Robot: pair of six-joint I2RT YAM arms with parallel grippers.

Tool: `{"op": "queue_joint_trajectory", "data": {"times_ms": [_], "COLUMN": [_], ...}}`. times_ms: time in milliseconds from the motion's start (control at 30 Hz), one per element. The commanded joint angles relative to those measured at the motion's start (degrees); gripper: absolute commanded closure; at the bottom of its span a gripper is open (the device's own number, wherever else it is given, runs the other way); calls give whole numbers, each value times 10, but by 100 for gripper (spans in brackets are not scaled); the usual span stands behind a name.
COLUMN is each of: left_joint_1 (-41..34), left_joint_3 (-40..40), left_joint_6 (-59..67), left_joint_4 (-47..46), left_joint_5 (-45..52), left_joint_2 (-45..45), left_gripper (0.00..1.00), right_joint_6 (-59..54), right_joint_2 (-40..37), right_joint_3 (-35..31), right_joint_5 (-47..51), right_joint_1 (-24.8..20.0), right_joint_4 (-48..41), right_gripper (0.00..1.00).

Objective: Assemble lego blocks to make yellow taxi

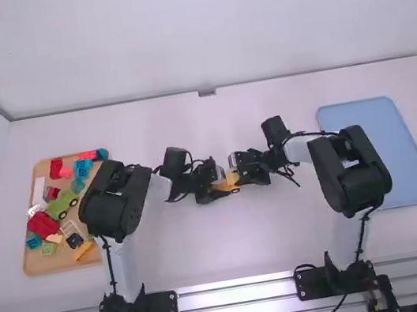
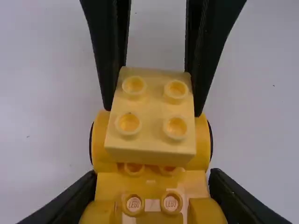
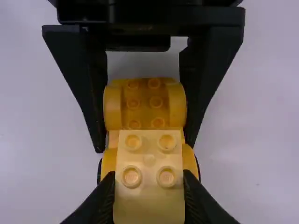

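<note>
Mid-table in the high view, my left gripper (image 1: pixel 211 191) and right gripper (image 1: pixel 244 172) meet over a small yellow car body (image 1: pixel 224 188). My left gripper (image 2: pixel 152 182) is shut on that studded, black-wheeled body (image 2: pixel 103 144) in the left wrist view. A pale yellow block (image 2: pixel 152 105) with studs lies over one end of it, between the right arm's fingers. In the right wrist view my right gripper (image 3: pixel 149 181) is shut on the pale block (image 3: pixel 149 200), and the car body (image 3: pixel 145 100) lies beyond. Whether the block is fully seated, I cannot tell.
At the far left stands a wooden tray (image 1: pixel 46 263) of loose blocks, among them a green vehicle piece (image 1: pixel 61 204) and red ones. A blue tray (image 1: pixel 376 152) is at the right. White table surface (image 1: pixel 224 249) lies between them.
</note>
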Motion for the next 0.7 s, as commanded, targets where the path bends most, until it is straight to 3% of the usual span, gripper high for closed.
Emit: {"op": "queue_joint_trajectory", "data": {"times_ms": [0,133,167,200,233,300,433,567,667], "left_joint_1": [-2,-1,2,2,2,-2,3,-1,3], "left_joint_3": [-17,-18,-18,-18,-18,-18,-17,-18,-18], "left_joint_6": [6,6,6,6,6,6,5,6,6], "left_joint_4": [-18,-18,-19,-19,-19,-18,-18,-17,-17], "left_joint_5": [-65,-65,-65,-65,-65,-65,-65,-65,-65], "left_joint_2": [20,20,20,20,20,20,20,20,20], "left_gripper": [62,62,62,61,61,61,61,61,60], "right_joint_6": [5,5,5,5,5,18,35,-10,-45], "right_joint_2": [11,11,11,11,11,11,11,2,-5], "right_joint_3": [-4,-4,-4,-4,-4,-4,3,32,55], "right_joint_5": [23,23,23,23,22,22,-15,-71,-86], "right_joint_1": [6,9,9,8,8,9,0,-14,-24], "right_joint_4": [-10,-10,-10,-8,-7,3,17,-39,-94], "right_gripper": [100,100,91,76,74,58,37,29,28]}}
